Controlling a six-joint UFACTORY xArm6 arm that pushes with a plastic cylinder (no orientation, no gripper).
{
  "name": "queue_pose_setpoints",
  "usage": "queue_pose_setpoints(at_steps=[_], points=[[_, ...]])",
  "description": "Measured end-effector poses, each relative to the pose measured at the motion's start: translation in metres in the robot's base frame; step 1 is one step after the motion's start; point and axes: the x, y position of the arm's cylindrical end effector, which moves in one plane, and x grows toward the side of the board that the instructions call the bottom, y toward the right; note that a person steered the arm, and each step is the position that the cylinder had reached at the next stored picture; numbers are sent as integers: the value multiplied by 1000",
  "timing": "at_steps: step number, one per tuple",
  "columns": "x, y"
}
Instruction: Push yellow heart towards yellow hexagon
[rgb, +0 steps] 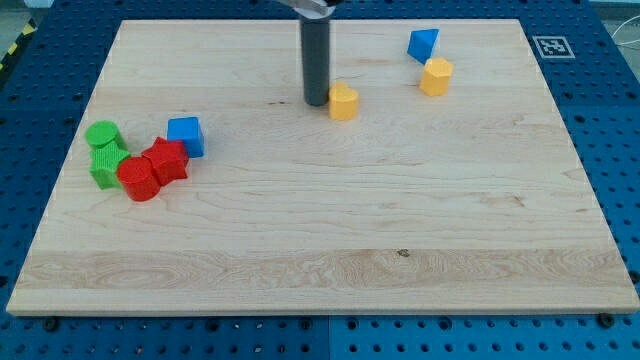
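My tip (317, 102) is pressed against the yellow heart (343, 102) at its 9 o'clock; the yellow hexagon (436, 76) is seen toward 2 o'clock. No claw is seen, so its state cannot be told.

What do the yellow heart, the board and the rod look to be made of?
Yellow heart: likely plastic, matte, uniform colour, faint layer lines suggest printing. Board: pale wood with visible grain and a small knot, smooth finish. Rod ending in my tip, just left of the heart: dark, slightly glossy, metal or plastic, unclear.

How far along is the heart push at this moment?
Done: my tip stands right against the yellow heart, on its left in the view. In hand: pushing it rightward and up. Left: a gap still separates it from the yellow hexagon, which sits below the blue block.
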Motion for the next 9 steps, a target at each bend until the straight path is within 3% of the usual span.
queue_pose_setpoints(at_steps=[5, 9], points=[[40, 50], [38, 108]])
